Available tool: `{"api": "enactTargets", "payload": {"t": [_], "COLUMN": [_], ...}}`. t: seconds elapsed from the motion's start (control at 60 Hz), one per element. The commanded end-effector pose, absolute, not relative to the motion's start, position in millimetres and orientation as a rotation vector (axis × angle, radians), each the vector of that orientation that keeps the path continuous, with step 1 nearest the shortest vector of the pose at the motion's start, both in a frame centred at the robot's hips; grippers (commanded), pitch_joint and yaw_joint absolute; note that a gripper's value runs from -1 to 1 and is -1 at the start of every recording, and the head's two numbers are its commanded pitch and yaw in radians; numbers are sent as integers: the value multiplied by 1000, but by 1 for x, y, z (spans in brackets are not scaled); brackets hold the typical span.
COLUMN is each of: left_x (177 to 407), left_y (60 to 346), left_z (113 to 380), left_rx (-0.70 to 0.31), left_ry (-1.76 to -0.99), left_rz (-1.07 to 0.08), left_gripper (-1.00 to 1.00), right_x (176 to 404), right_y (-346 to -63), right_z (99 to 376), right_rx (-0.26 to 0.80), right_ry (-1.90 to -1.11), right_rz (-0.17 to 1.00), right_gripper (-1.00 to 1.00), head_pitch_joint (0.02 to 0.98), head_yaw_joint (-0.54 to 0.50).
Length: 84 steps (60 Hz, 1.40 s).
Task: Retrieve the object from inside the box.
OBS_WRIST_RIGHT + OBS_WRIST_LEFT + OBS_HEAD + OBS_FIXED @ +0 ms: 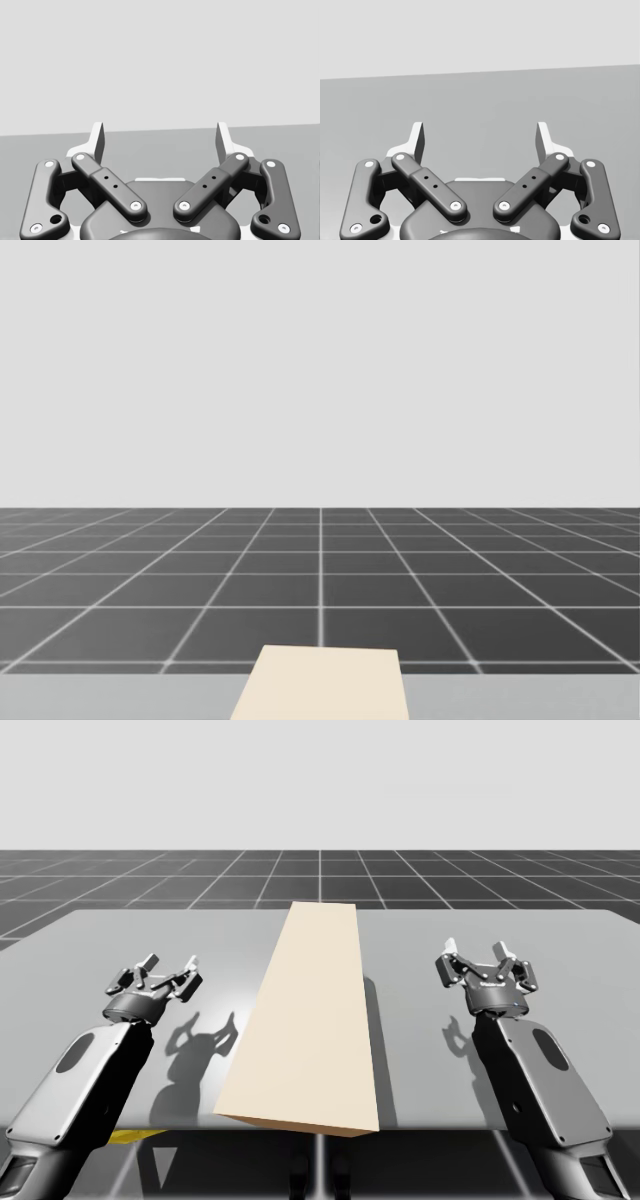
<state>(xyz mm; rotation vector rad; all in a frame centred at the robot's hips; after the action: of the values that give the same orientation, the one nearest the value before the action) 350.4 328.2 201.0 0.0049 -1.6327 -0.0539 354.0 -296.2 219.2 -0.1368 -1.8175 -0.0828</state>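
While L hand [171,963], left of frame, and R hand [478,948], right of frame, hover over table [120,940] w/ fingers spread wide, nothing btwn them, box [310,1020] lies centre frame, long axis running away from me, near end at table's front edge. Contents hidden under its plain beige top.

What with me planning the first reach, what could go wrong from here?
1. The beige box shows a plain face with no opening or object visible, so a blind reach may just shove it.
2. Its near end seems to reach the front edge of the table. A sideways push from my left gripper or right gripper, both open and apart from it, might slide it off.
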Motion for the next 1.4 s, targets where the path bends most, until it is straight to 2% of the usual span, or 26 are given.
{"api": "enactTargets", "payload": {"t": [0.017,0.15,0.167,0.233,0.317,0.35,0.433,0.483,0.55,0.7,0.767,1.0,1.083,1.25,1.4], "left_x": [351,352,352,352,350,349,342,337,332,319,315,314,314,314,314], "left_y": [328,329,330,329,322,320,306,296,286,269,263,258,258,257,256], "left_z": [200,197,194,187,180,179,174,172,170,169,169,167,167,166,165], "left_rx": [8,-2,-24,-27,-73,-85,-126,-149,-172,-243,-267,-264,-261,-258,-255], "left_ry": [-1632,-1596,-1557,-1478,-1400,-1387,-1347,-1345,-1341,-1350,-1356,-1353,-1352,-1352,-1354], "left_rz": [-57,-79,-99,-161,-256,-278,-406,-480,-559,-696,-724,-736,-739,-750,-758], "left_gripper": [-1000,-1000,-1000,-1000,-1000,-1000,-1000,-1000,-1000,-1000,-1000,-1000,-1000,-1000,-1000], "right_x": [353,355,356,357,354,353,345,339,333,322,315,310,314,336,354], "right_y": [-296,-292,-291,-286,-275,-272,-258,-249,-240,-216,-203,-161,-154,-144,-122], "right_z": [217,210,205,195,184,182,176,175,174,167,166,149,144,131,116], "right_rx": [-137,-96,-96,-79,-57,-47,54,142,211,281,366,475,505,547,537], "right_ry": [-1808,-1739,-1705,-1636,-1579,-1572,-1530,-1513,-1516,-1554,-1571,-1553,-1537,-1502,-1473], "right_rz": [-76,16,72,158,296,327,418,462,516,632,653,715,733,723,771], "right_gripper": [-1000,-1000,-1000,-1000,-1000,-1000,-1000,-1000,-1000,-1000,-1000,-1000,-1000,-1000,-1000], "head_pitch_joint": [83,83,82,82,83,83,83,82,83,83,80,84,91,109,126], "head_yaw_joint": [2,1,1,1,2,1,1,0,-1,-5,-3,-7,-12,-21,-26]}}
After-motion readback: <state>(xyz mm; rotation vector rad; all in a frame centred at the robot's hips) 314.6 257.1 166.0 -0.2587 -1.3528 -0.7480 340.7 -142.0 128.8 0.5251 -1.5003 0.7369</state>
